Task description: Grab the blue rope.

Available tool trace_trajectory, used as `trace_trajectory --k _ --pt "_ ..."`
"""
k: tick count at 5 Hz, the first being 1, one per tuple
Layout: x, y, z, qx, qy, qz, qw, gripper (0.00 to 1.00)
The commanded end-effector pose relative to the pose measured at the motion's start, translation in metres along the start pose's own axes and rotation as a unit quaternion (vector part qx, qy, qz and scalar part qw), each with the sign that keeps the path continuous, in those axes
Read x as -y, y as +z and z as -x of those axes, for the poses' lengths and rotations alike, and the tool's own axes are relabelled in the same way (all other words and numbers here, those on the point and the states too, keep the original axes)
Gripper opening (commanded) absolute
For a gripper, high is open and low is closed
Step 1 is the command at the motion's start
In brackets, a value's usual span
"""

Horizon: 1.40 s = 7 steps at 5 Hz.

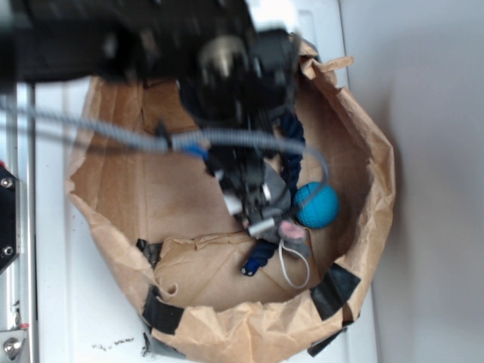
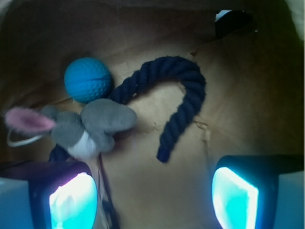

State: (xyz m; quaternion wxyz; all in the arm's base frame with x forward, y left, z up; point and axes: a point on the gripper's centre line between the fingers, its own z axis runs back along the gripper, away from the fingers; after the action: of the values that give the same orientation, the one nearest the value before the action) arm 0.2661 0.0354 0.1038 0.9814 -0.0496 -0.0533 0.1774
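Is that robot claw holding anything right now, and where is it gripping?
Nothing. The end effector is open, its fingers empty above the paper, with the blue rope lying untouched ahead of it.

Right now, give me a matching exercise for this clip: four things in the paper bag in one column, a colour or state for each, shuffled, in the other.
Things:
1. rope
2. ball
3. mouse
4. gripper

Descriptions:
A. grey plush with a pink ear
B. open, holding nothing
C. dark navy, bent like a hook
D. round, teal-blue

Pairs: 1-C, 2-D, 3-A, 4-B. All lie in the bag; the mouse lies over part of the rope, beside the ball.
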Motion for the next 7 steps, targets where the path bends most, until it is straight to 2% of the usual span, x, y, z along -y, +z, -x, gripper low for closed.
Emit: trace_trajectory --k 1,3,4,5,7 --pt "-0.003 -0.009 -0.009 0.037 0.008 -0.011 0.999 1.0" --pt "-0.033 -0.014 -0.007 0.068 0.006 0.004 0.998 1.0" --pt "-0.03 -0.027 -0.017 0.079 0.022 -0.015 0.997 1.0" --pt "-0.025 -0.035 -0.033 0.074 0.046 -0.035 0.996 1.0" --pt "-0.028 -0.038 -0.046 0.074 0.058 -0.033 0.995 1.0"
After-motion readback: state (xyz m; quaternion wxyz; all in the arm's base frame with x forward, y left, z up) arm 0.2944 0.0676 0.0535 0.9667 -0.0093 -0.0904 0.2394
